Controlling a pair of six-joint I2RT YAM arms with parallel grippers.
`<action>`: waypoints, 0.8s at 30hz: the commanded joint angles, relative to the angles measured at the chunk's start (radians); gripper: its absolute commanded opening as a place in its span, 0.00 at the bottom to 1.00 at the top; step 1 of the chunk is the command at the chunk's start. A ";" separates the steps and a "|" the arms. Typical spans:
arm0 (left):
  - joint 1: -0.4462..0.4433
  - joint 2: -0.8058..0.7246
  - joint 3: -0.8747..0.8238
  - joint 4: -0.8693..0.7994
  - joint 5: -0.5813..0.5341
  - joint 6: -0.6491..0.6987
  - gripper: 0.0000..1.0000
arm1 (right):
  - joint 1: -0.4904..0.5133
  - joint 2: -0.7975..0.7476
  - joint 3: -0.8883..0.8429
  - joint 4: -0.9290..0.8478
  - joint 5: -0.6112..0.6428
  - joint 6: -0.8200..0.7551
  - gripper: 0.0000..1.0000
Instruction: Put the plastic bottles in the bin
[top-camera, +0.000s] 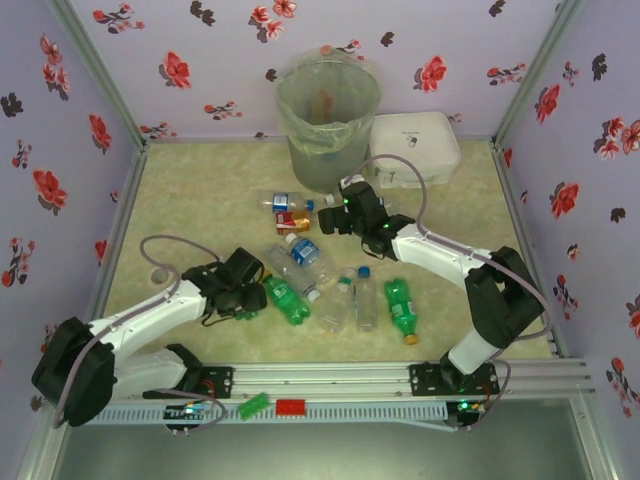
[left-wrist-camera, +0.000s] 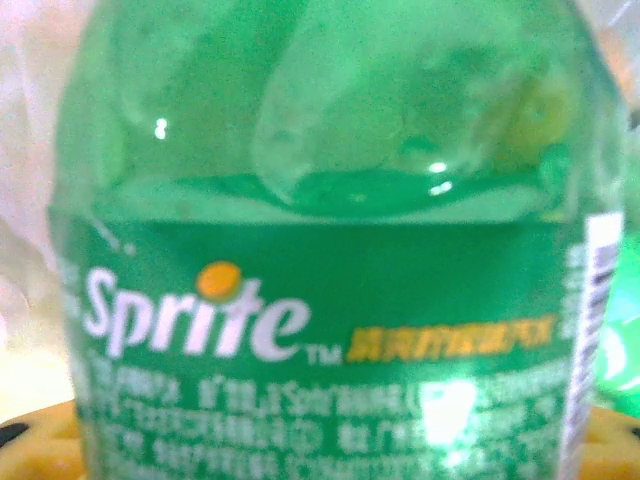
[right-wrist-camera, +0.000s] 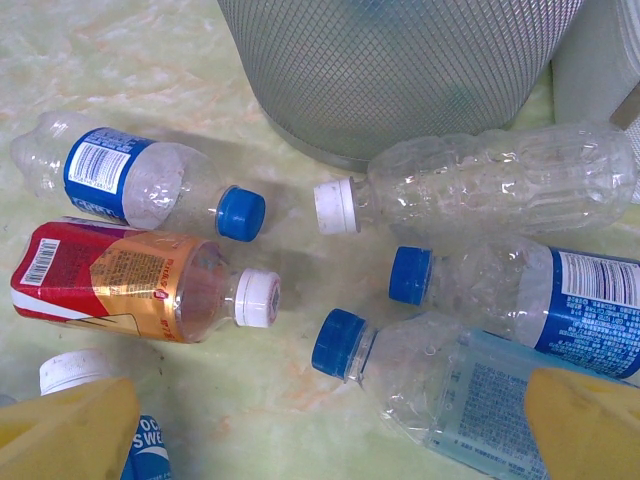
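Green Sprite plastic bottle (left-wrist-camera: 320, 250) fills the L wrist view; left claw (top-camera: 250, 297) is closed on it, yellow pads (left-wrist-camera: 45, 452) at both sides, low over the pale marbled desk (top-camera: 190, 200), near side. Right claw (top-camera: 333, 212) is wide open, holding nothing, above clear blue-capped bottles (right-wrist-camera: 150, 185) & a red-orange labelled bottle (right-wrist-camera: 120, 280), just beside the tall round mesh bin w/ plastic liner (top-camera: 328, 140). More bottles lie btwn the arms.

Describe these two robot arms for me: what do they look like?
The left arm and right arm are alike: white tubular links between chunky black joints, each trailing a loose grey cable. The right gripper is black with yellow fingers. Both bases bolt to a silver rail.
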 joint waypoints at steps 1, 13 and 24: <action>0.038 -0.041 0.072 0.073 -0.084 0.057 0.46 | 0.007 0.018 0.013 -0.008 0.022 -0.005 1.00; 0.113 0.023 0.252 0.505 -0.158 0.273 0.44 | 0.007 0.008 -0.001 -0.016 0.027 0.006 1.00; 0.117 0.240 0.504 0.983 -0.132 0.477 0.42 | 0.010 0.016 0.005 -0.029 0.010 0.032 1.00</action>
